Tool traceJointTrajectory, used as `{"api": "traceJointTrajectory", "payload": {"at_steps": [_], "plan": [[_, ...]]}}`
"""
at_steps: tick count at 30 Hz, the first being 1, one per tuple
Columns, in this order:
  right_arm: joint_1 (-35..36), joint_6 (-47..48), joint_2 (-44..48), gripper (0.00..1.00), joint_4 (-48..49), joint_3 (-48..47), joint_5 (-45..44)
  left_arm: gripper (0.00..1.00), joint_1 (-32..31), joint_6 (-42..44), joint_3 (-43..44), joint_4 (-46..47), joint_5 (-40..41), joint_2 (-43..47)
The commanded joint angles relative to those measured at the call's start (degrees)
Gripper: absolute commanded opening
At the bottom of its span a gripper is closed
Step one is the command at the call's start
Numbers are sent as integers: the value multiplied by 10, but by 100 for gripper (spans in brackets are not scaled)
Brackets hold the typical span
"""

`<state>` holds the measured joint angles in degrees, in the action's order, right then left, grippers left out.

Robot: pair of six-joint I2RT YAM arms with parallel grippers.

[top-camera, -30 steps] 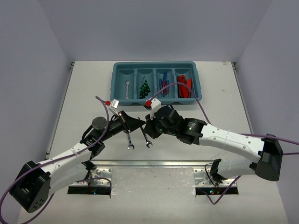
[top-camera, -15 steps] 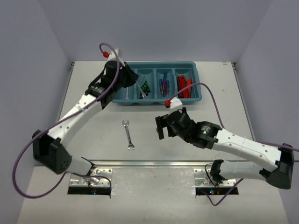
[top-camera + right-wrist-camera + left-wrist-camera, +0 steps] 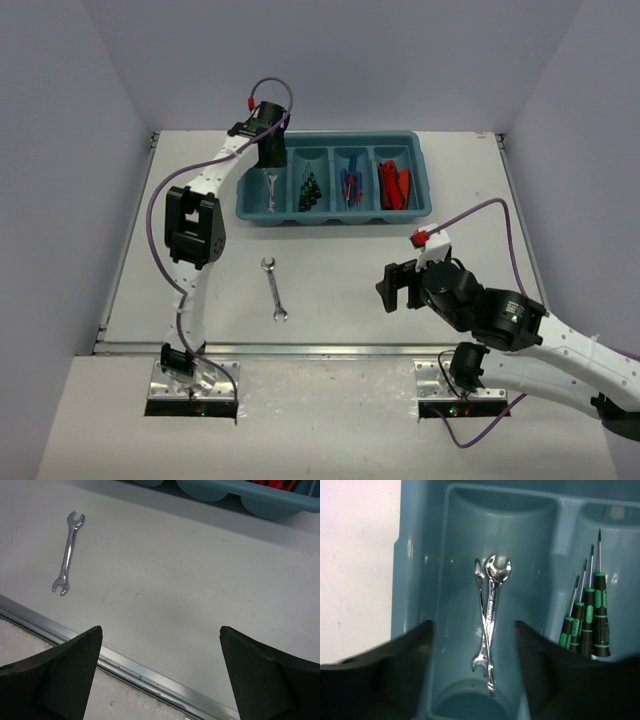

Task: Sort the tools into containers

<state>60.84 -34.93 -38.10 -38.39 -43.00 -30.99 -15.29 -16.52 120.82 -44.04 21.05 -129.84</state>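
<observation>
Left gripper (image 3: 472, 645) hangs over the end compartment of the tray (image 3: 340, 217), jaws partway apart, gripping nothing. Two silver wrenches (image 3: 487, 620) lie crossed on the compartment floor, straight ahead between the jaws. Green-black drivers (image 3: 587, 620) sit one compartment to the right of the jaws, with blue screwdrivers (image 3: 350, 187) and red knives (image 3: 395, 185) in the two beyond. Right gripper (image 3: 160, 630) is spread wide and empty above the table (image 3: 340, 270). One loose wrench (image 3: 68, 552) lies ahead and left of its jaws, well apart. Judgement: sorting nearly done, that wrench remaining. Table is matte white, faintly scuffed, with a metal rail (image 3: 125, 672) at the near edge. Plain pale walls (image 3: 330, 60) enclose three sides.
</observation>
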Motion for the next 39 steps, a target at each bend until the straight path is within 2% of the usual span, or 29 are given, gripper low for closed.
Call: {"api": "traceJointTrajectory", "payload": {"at_steps": [1,2,4,5,6,8,9,11,12,14,17,21,25,31,35,38,39], "plan": [[-1,12,1,99,-7,-1,-4,72,-4,0,58,-30,-16,55],[-1,12,-3,99,-9,-2,-2,79,-7,-9,52,-35,-15,80],[-1,10,-9,99,-11,-1,3,100,-24,-28,15,-38,10,153],[-1,7,-11,99,-10,-1,4,100,-37,-39,-6,-35,31,182],[-1,6,-13,99,-11,1,7,100,-51,-53,-81,-21,51,262],[0,3,-14,99,-10,3,8,100,-77,-87,-183,5,79,350],[-1,1,-13,99,-10,3,8,100,-104,-130,-294,21,99,392],[-1,-14,-6,99,-13,7,-15,100,-129,-196,-422,51,120,507],[-1,-25,0,99,-16,9,-34,100,-143,-235,-496,61,128,547],[-1,-41,17,99,-16,13,-41,100,-159,-285,-585,63,124,570],[-1,-58,40,99,-16,21,-41,100,-195,-352,-668,63,123,560],[-1,-59,29,99,-16,31,-23,100,-222,-373,-726,99,89,513],[-1,-54,4,99,-24,34,-16,100,-229,-385,-741,125,68,483],[-1,-49,-27,99,-25,35,-24,99,-228,-411,-737,109,41,448],[-1,-55,-41,99,-23,37,-32,89,-228,-419,-730,110,-6,399],[0,-54,-41,99,-11,47,-33,76,-229,-418,-726,106,-35,373],[-1,-55,-39,99,-7,50,-33,76,-230,-419,-726,104,-38,371]]}}
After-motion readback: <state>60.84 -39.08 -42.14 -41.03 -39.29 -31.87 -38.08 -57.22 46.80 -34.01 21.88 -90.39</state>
